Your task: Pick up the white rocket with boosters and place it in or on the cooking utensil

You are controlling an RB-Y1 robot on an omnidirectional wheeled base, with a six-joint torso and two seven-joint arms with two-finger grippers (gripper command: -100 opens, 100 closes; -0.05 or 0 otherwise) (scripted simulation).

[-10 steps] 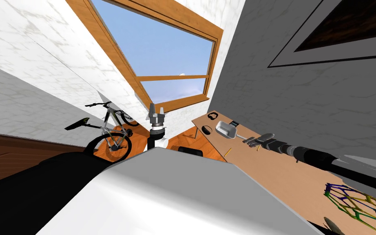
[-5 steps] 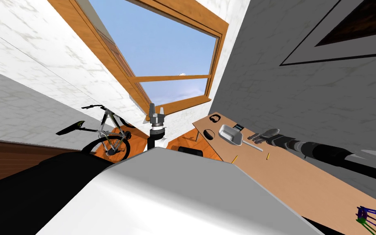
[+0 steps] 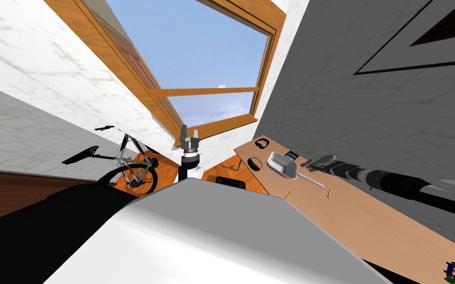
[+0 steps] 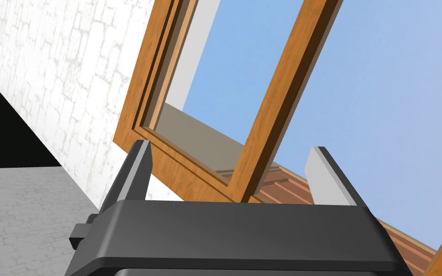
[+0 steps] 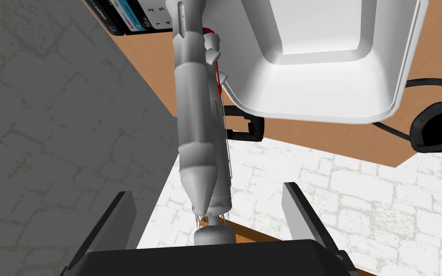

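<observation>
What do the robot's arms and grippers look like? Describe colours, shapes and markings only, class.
The left gripper and right gripper each have two thin, light grey, blade-like fingers on a dark box. The left arm shows grey and white rings above a dark link; the right forearm is a dark cylinder with a grey wrist.

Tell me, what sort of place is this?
Probably a room in a house, perhaps a hobby room or study. A bicycle stands on the wooden floor near a big wooden-framed window, and a long table against the grey wall carries headphones and a white pan.
</observation>
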